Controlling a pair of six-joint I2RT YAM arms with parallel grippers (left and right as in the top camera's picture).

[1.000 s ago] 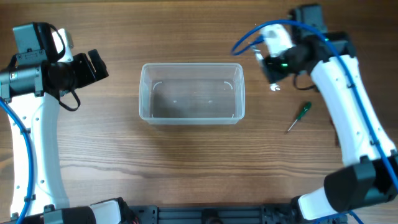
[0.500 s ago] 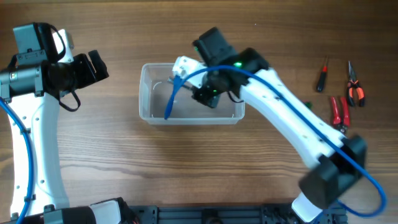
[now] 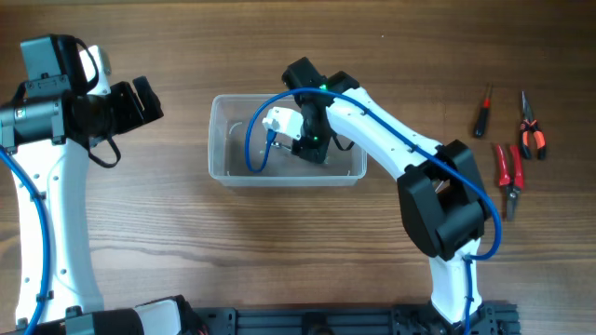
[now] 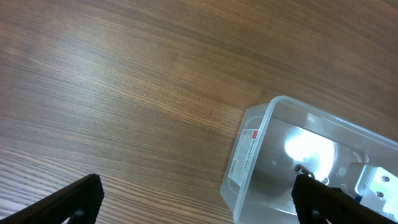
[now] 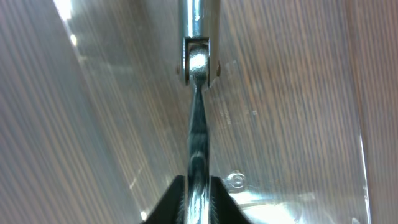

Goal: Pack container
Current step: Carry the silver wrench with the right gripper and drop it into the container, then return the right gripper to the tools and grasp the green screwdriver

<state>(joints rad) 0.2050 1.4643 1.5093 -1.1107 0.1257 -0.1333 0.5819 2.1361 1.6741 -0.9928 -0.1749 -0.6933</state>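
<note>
One shiny metal tool sits pinched in the right gripper down inside the container, likely for gentle release, while the left gripper hangs spread, well apart leftward.

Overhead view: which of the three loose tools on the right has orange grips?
The pliers farthest right. The screwdriver has a red-and-black handle, and the cutters below are plain red.

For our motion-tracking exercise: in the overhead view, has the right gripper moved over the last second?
Yes. The right gripper moved left, from beyond the container's right end to over its inside, shut on a metal tool.
</note>
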